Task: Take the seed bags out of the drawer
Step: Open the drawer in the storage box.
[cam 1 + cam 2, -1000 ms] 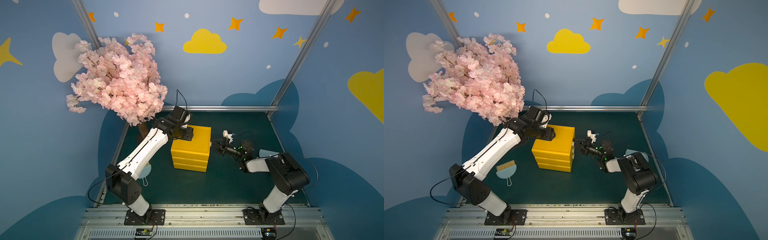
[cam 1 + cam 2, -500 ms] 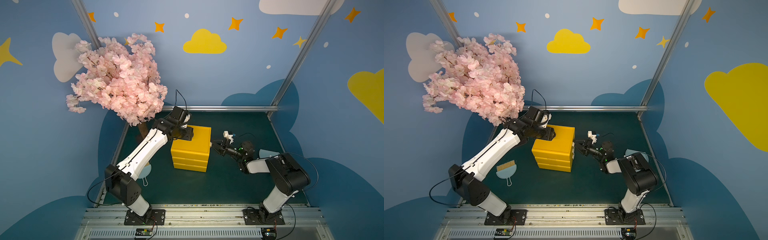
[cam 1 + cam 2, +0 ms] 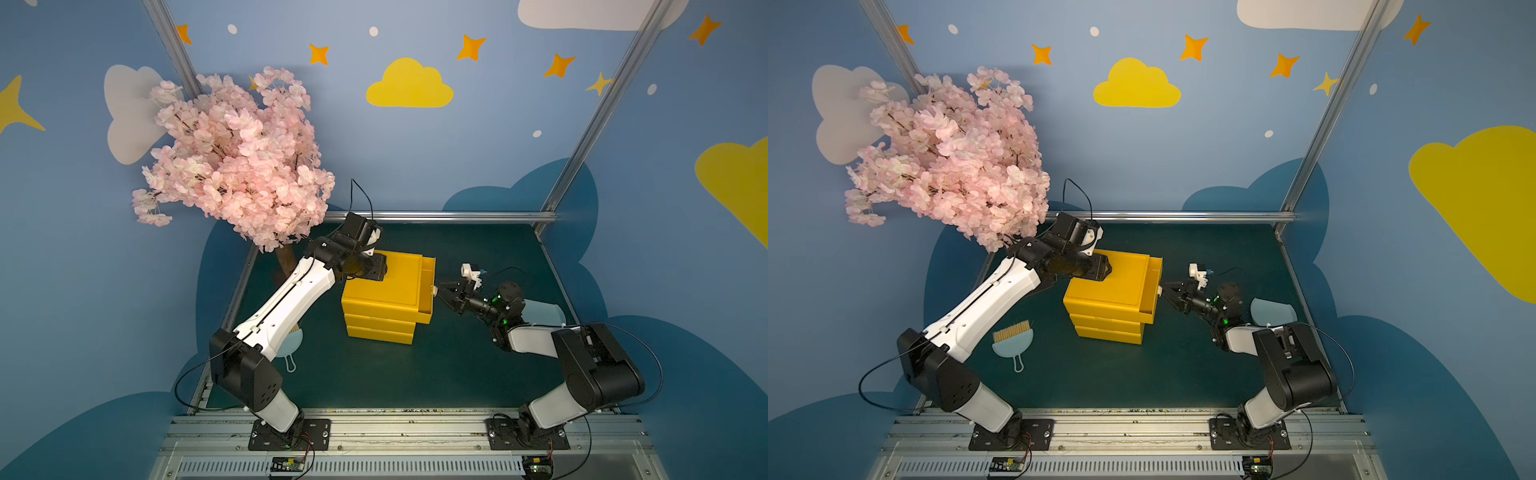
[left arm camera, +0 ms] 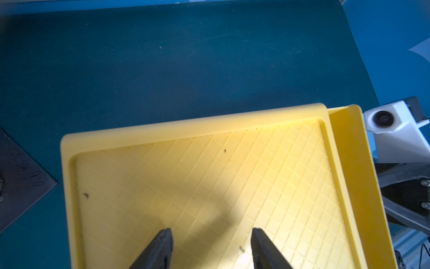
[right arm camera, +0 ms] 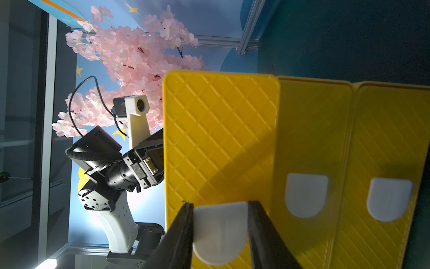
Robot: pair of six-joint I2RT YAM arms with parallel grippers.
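Observation:
The yellow cabinet (image 3: pixel 380 286) stands mid-table. Its highest drawer (image 3: pixel 429 291) (image 3: pixel 1154 286) sticks out a little toward the right arm. My right gripper (image 3: pixel 441 291) (image 3: pixel 1166 289) (image 5: pixel 220 203) is shut on the drawer's white tab handle (image 5: pixel 220 230), one finger on each side of it. My left gripper (image 4: pixel 211 230) is open with nothing between its fingers. It sits low over the cabinet's gridded top (image 4: pixel 197 174), near the far-left corner (image 3: pixel 384 270). The narrow opening of the drawer (image 4: pixel 349 139) shows only yellow wall. The seed bags are hidden.
Two lower drawers (image 5: pixel 307 139) (image 5: pixel 391 139) with white tabs are closed. A pink blossom tree (image 3: pixel 237 153) overhangs the back left, above the left arm. A light-blue hand brush (image 3: pixel 1013 338) lies left of the cabinet. A light-blue dustpan (image 3: pixel 1273 311) lies behind the right arm.
My right gripper moved in to the white tab and closed on it, and the highest drawer has slid out slightly. The left arm has hardly moved.

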